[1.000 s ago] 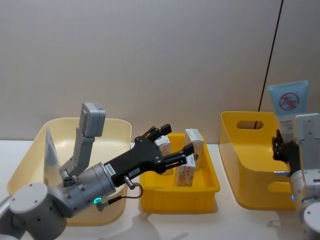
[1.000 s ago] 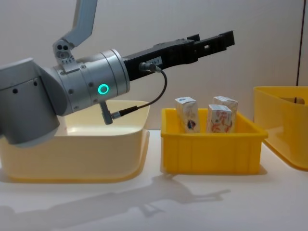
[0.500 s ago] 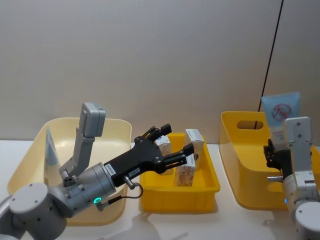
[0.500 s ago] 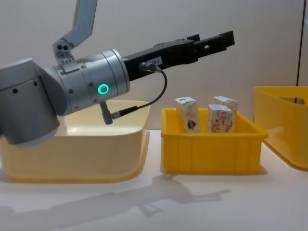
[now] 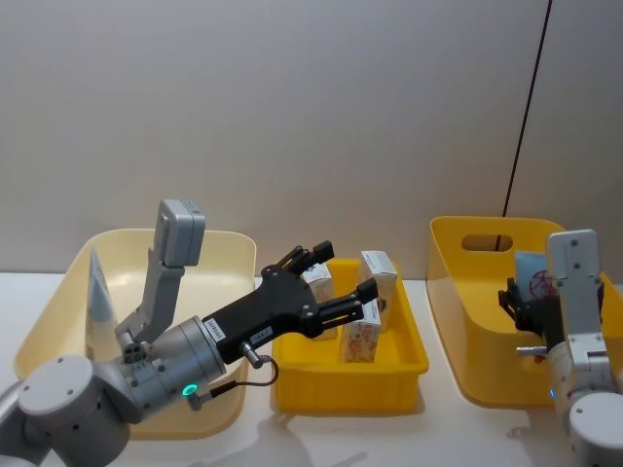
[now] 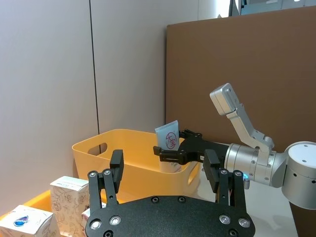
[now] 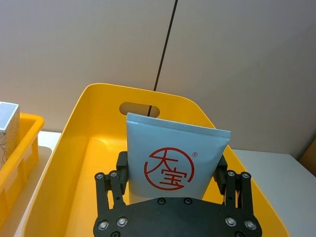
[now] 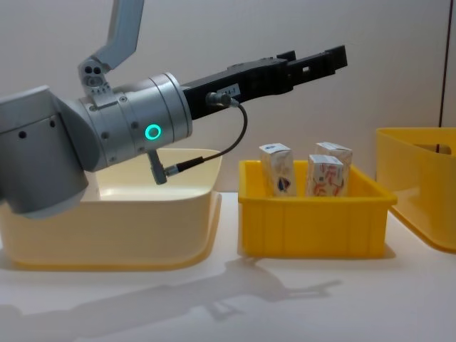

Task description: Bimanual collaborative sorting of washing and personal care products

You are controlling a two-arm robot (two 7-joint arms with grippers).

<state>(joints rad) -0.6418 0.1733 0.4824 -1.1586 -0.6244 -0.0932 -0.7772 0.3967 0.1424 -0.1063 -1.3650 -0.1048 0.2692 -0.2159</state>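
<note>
Deep yellow bin (image 5: 458, 321): the right wrist view shows the right gripper (image 7: 173, 168) open around an upright light-blue tube (image 7: 177, 143) within its walls (red logo facing the camera). Left of the bin, the chest view shows the left gripper (image 8: 317, 63), fingers apart and empty, above the white cartons (image 8: 278, 169).

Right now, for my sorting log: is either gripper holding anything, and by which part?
The right gripper is open around the light-blue tube, not holding it. The left gripper is open and empty.
</note>
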